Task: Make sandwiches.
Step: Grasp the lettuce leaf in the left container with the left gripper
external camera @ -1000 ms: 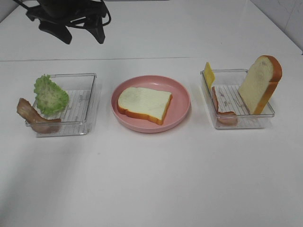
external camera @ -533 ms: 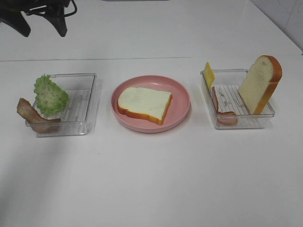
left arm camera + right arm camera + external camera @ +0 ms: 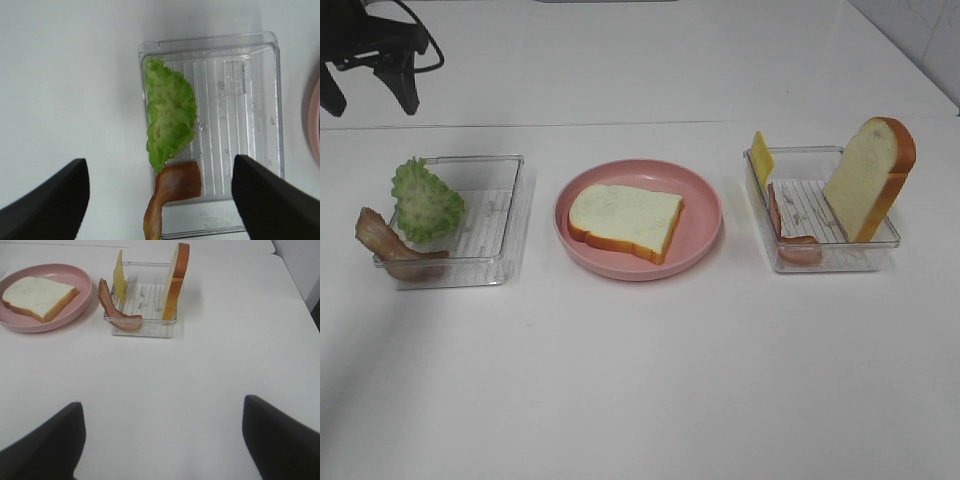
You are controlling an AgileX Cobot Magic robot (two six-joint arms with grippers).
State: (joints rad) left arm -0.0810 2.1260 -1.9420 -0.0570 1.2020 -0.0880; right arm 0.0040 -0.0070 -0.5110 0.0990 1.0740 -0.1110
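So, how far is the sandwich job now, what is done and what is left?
Done: one bread slice lies flat on the pink plate. In hand: nothing; the left gripper hovers open near the lettuce. Left: lettuce, the left bacon strip, the right bacon strip, cheese and the second bread slice, none stacked yet.

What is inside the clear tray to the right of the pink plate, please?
A yellow cheese slice, a bacon strip and an upright bread slice; the tray floor beneath the bread is covered.
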